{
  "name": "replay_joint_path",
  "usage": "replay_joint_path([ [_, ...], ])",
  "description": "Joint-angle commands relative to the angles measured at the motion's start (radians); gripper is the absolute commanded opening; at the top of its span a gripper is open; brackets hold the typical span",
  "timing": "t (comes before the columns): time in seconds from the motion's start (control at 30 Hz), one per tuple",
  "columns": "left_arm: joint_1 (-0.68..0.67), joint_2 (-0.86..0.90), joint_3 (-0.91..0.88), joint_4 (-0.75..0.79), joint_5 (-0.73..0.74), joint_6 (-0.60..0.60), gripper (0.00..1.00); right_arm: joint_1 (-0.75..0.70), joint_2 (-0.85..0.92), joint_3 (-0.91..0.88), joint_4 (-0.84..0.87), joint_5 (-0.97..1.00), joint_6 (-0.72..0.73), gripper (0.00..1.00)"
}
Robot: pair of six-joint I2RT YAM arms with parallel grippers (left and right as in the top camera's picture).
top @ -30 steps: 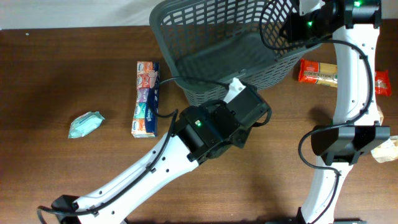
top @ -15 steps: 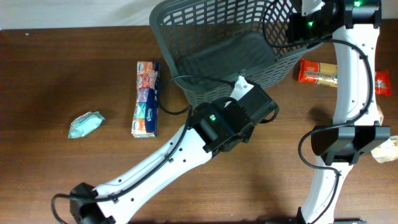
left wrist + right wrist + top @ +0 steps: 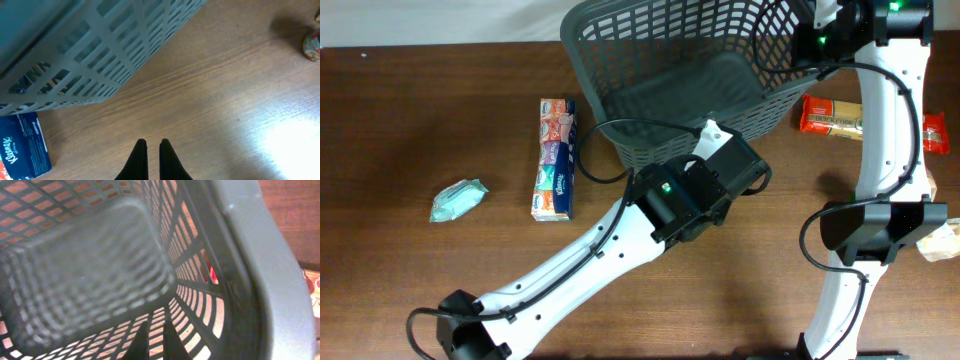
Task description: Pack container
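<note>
The container is a large dark grey slotted basket at the table's far middle. My left gripper is high over the bare wood just off the basket's near right corner. In the left wrist view its fingers are shut and empty, with the basket's slotted side up and to the left. My right gripper is at the basket's right rim. In the right wrist view its fingers are shut and empty inside the basket, next to the slotted wall.
A long strip of tissue packs lies left of the basket, its blue end in the left wrist view. A teal wipes pack lies further left. An orange snack packet, a red item and a crumpled pale wrapper lie right.
My left arm has moved to the right along the basket's near side, towards its near right corner. The right arm and the basket have barely moved.
</note>
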Motion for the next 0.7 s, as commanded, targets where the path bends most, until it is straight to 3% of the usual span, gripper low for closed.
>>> replay_joint_path([
  [0.0,0.019,0.008,0.014,0.01,-0.029,-0.009,0.02,0.008,0.008,0.005,-0.007,0.029,0.016,0.04],
  [0.67,0.122,0.023,0.014,0.038,-0.029,-0.002,0.02,0.07,0.008,0.005,-0.048,0.064,0.017,0.04],
])
